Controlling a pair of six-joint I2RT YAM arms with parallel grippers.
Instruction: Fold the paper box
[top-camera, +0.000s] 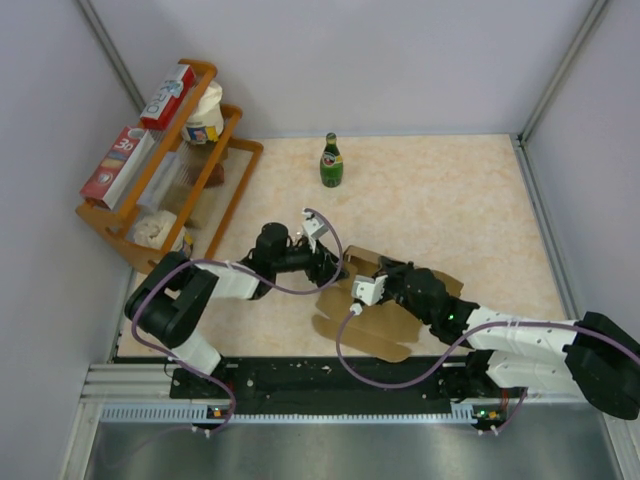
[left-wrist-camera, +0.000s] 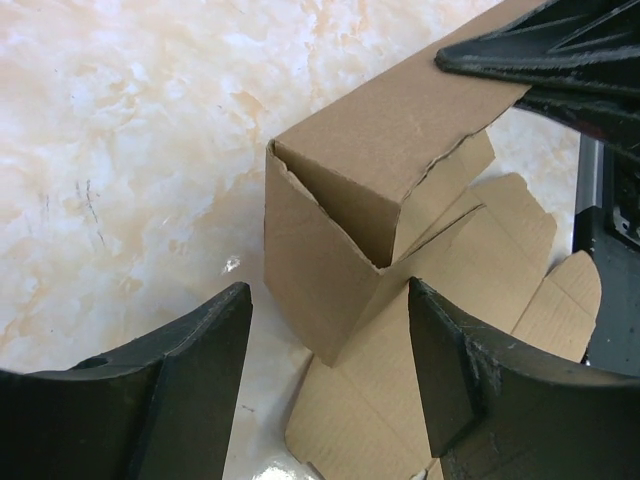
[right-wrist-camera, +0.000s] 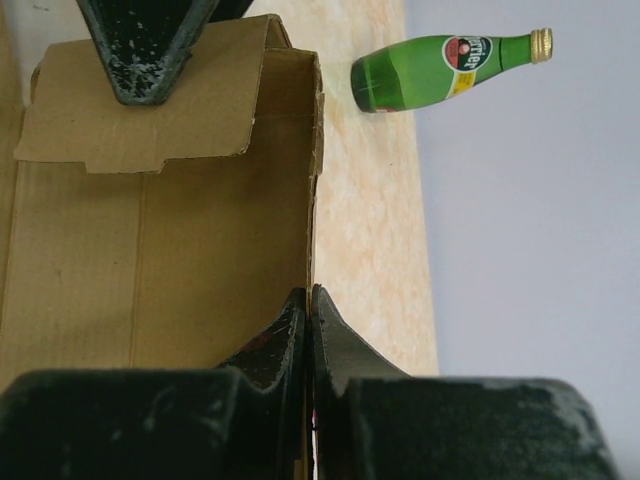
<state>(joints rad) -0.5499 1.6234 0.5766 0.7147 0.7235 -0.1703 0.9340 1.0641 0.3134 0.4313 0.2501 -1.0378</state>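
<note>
1. One box (top-camera: 380, 322) on table (top-camera: 450, 200), near side; we judge it approx half folded, w/ bottom flaps flat.
2. L claw (left-wrist-camera: 328, 292) part open, empty, facing raised corner.
3. R claw (right-wrist-camera: 310, 305) pinched tight on side wall; end flaps left to do.

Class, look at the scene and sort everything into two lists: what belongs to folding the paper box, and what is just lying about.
Belongs to the job:
paper box, partly folded
right gripper, shut on the box wall
left gripper, open at a box corner

Just lying about:
green bottle
wooden rack
red-and-white boxes on the rack
white tub on the rack
</note>
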